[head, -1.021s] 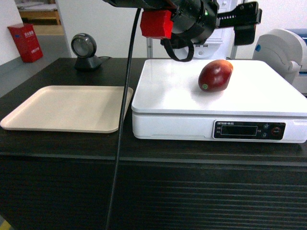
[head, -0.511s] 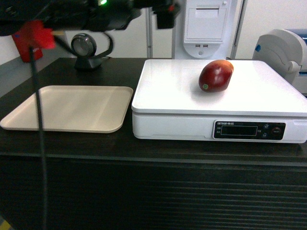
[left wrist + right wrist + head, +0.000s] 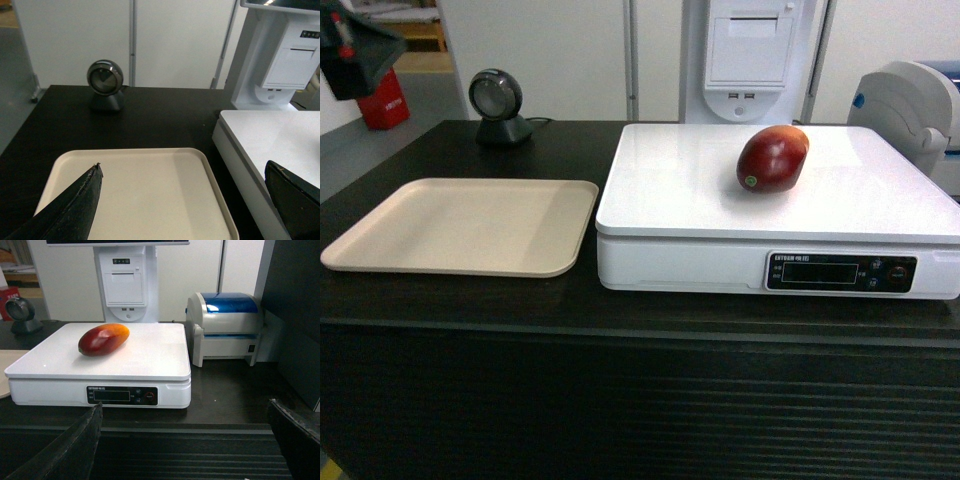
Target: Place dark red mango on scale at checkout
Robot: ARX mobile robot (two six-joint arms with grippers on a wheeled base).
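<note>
1. The dark red mango [image 3: 773, 158] lies on its side on the white top of the scale [image 3: 840, 200], toward the back of the top.
2. In the right wrist view the mango's long way runs sideways. Its orange-yellow end points toward the white printer stand [image 3: 127, 282], and its dark end toward the beige tray [image 3: 460, 225].
3. The scale sits on the dark counter [image 3: 620, 310], right beside the tray.
4. The left gripper [image 3: 185, 200] is wide open above the tray and holds nothing.
5. The right gripper [image 3: 185, 440] is wide open in front of the scale and holds nothing.
</note>
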